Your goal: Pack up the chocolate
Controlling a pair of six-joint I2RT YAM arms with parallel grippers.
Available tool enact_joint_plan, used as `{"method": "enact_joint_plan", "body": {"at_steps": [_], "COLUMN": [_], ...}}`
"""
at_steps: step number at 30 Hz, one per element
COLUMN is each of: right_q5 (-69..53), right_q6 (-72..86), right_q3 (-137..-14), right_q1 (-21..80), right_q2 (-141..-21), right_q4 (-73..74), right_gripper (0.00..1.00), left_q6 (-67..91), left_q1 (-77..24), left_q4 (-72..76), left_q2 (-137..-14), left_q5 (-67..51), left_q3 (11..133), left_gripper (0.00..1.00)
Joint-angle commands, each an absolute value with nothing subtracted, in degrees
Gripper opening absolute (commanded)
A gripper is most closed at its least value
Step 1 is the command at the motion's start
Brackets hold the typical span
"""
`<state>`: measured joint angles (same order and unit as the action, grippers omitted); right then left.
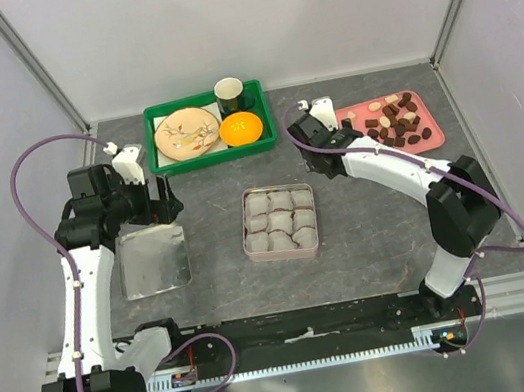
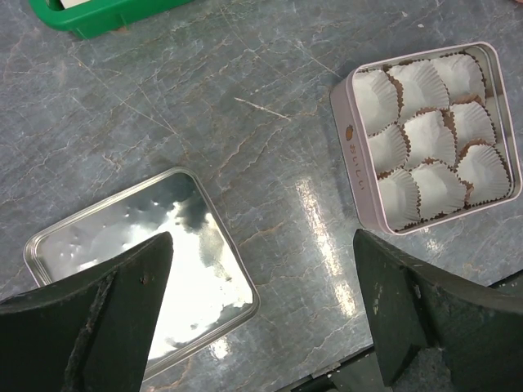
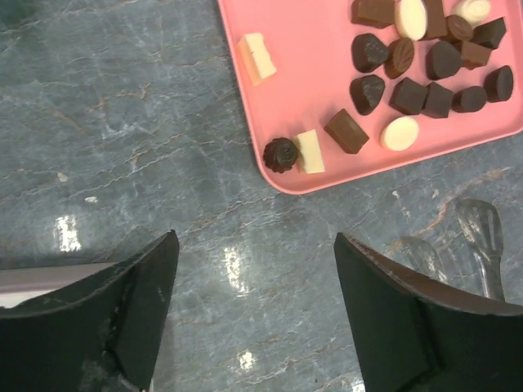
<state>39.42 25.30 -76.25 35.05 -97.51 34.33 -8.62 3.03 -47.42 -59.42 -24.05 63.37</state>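
Observation:
The chocolate [image 1: 396, 120] lies as many dark brown and a few cream pieces on a pink tray [image 1: 431, 137] at the back right. It also shows in the right wrist view [image 3: 365, 91] on the tray [image 3: 310, 73]. An open tin [image 1: 248, 242] at the table's middle holds white paper cups [image 1: 281, 218], with no chocolate visible in them; the left wrist view shows the tin [image 2: 350, 151] and the cups [image 2: 425, 135]. My right gripper [image 1: 313, 151] is open and empty [image 3: 255, 269] over bare table left of the tray. My left gripper [image 1: 171, 200] is open and empty [image 2: 261, 278] between the tin and its lid [image 2: 122, 237].
The shiny lid [image 1: 154, 261] lies flat left of the tin. A green tray [image 1: 155, 118] at the back holds a plate [image 1: 186, 132], an orange bowl [image 1: 241, 129] and a dark cup [image 1: 230, 92]. A clear plastic utensil [image 3: 482, 237] lies by the pink tray's near edge.

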Motion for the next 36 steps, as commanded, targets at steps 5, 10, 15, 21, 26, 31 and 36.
{"method": "enact_joint_plan", "body": {"at_steps": [5, 10, 15, 21, 26, 31, 36], "right_q5": [40.27, 32.7, 31.56, 30.32, 30.06, 29.36, 28.83], "right_q6": [22.95, 20.92, 19.16, 18.9, 19.07, 19.07, 18.9], "right_q3": [-78.4, -76.73, -81.03, -83.23, -83.41, -84.46, -85.95], "right_q1": [31.48, 27.34, 26.19, 25.93, 25.23, 24.61, 24.35], "right_q2": [-99.4, -100.63, -106.78, -111.88, -114.69, -116.54, -118.74], "right_q4": [31.31, 24.35, 24.0, 23.99, 23.99, 23.82, 23.91], "right_gripper": [0.85, 0.76, 0.69, 0.66, 0.64, 0.63, 0.61], "left_q6": [-10.81, -11.51, -11.95, -12.04, -12.3, -12.13, -12.3], "left_q1": [3.16, 3.25, 3.16, 3.25, 3.34, 3.25, 3.25], "left_q4": [-44.03, -43.16, -42.37, -41.4, -40.78, -40.69, -40.25], "left_q2": [-59.94, -60.64, -61.26, -62.31, -62.75, -62.67, -62.4], "left_q5": [-23.64, -22.51, -21.8, -21.53, -21.09, -21.01, -20.74], "left_q3": [62.05, 62.31, 62.14, 62.05, 62.14, 61.79, 61.09], "left_gripper": [0.98, 0.99, 0.99, 0.99, 0.99, 0.99, 0.99]}}
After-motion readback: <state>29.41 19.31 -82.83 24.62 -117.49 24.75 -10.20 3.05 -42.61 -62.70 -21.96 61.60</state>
